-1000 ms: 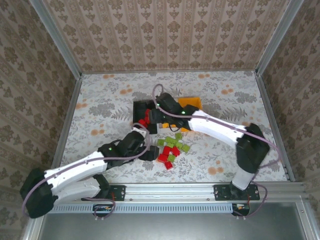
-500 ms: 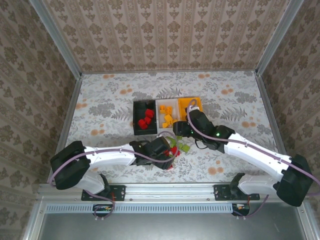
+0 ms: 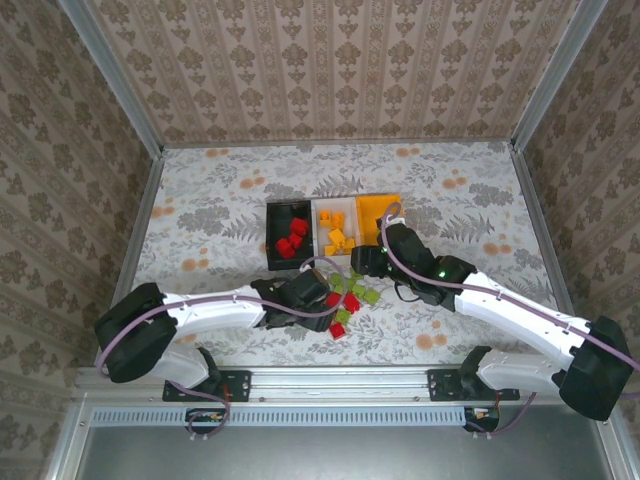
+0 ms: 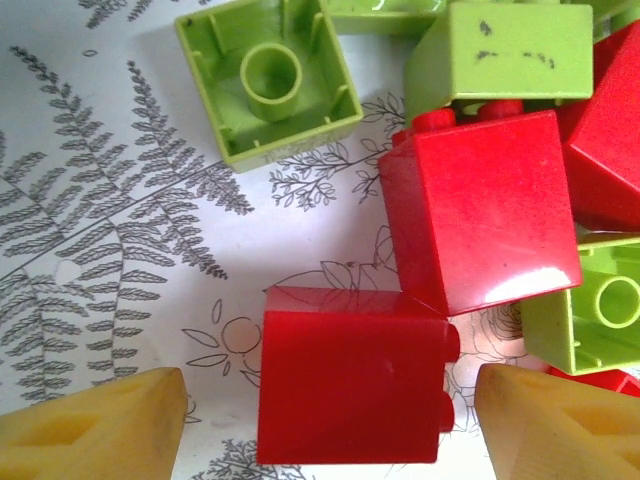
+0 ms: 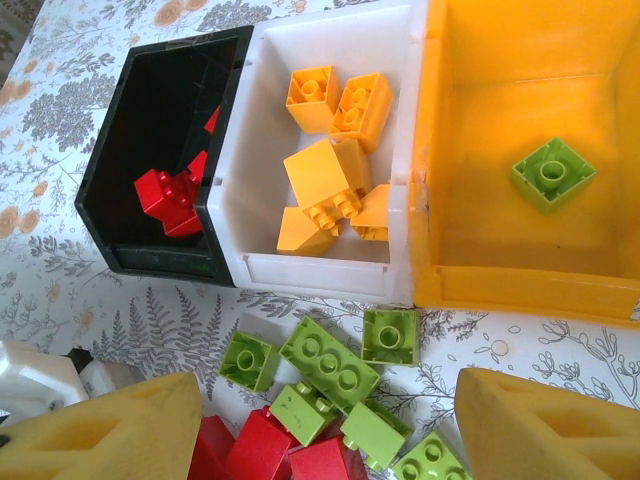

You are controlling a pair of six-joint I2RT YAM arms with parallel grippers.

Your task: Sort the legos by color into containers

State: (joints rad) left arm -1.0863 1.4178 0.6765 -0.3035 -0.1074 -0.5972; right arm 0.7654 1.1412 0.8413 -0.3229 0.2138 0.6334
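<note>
Since a second ago your left arm has stretched rightward, low across the floral tabletop (image 3: 200, 220). The left gripper (image 4: 330, 420) is now down in the loose pile of small red and light-green plastic blocks (image 3: 345, 295). Its yellow foam fingers (image 4: 100, 425) stand apart astride a red square plastic block (image 4: 350, 385) with a gap on each side (nothing clamped yet). A red pick for the black plastic bin (image 5: 105, 190) looks next. Your right arm has drawn back from over the bins. The right gripper (image 5: 325, 435) hangs above the pile, near the white plastic bin (image 5: 330, 270) and the orange plastic bin (image 5: 500, 285), spread and empty.
</note>
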